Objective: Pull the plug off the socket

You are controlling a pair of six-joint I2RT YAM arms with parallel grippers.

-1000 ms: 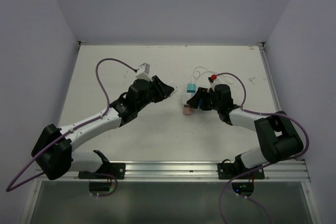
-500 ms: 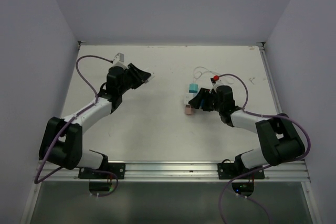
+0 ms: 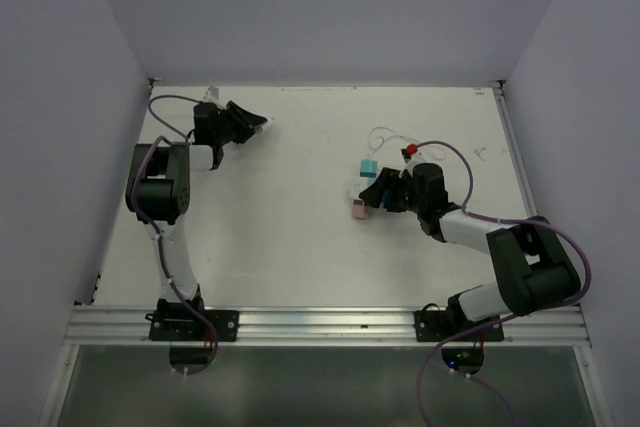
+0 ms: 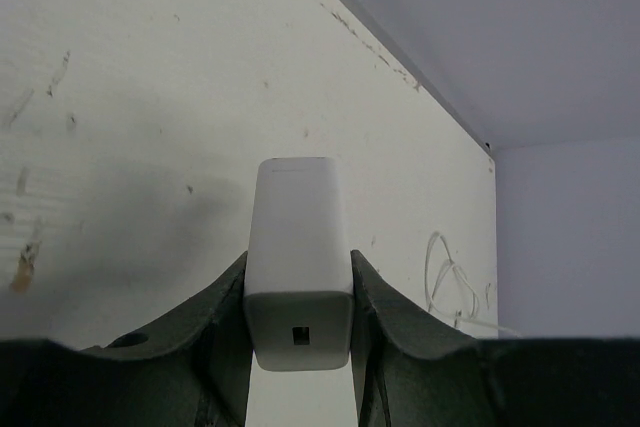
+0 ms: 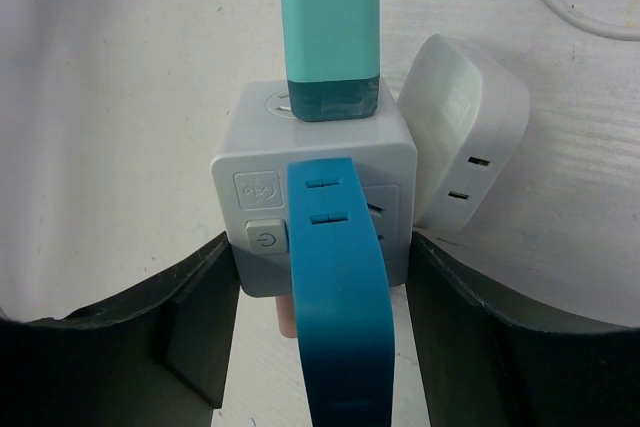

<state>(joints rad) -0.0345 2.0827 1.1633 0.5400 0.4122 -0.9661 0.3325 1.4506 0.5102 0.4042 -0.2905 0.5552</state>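
Bare white tabletop (image 3: 300, 237), pale walls (image 3: 330, 7) around.
Grips white plug (image 4: 298, 227) in left tool (image 4: 298, 267), well left of socket (image 5: 252, 212); clamps socket in right tool (image 5: 318, 247).

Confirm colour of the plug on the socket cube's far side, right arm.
Mint green plug, darker teal near the socket; right wrist view shows it best.

We see the rounded white plug (image 4: 298, 227) pinched in the left gripper (image 4: 300, 282), free and well apart from the pale cube socket (image 5: 255, 192).
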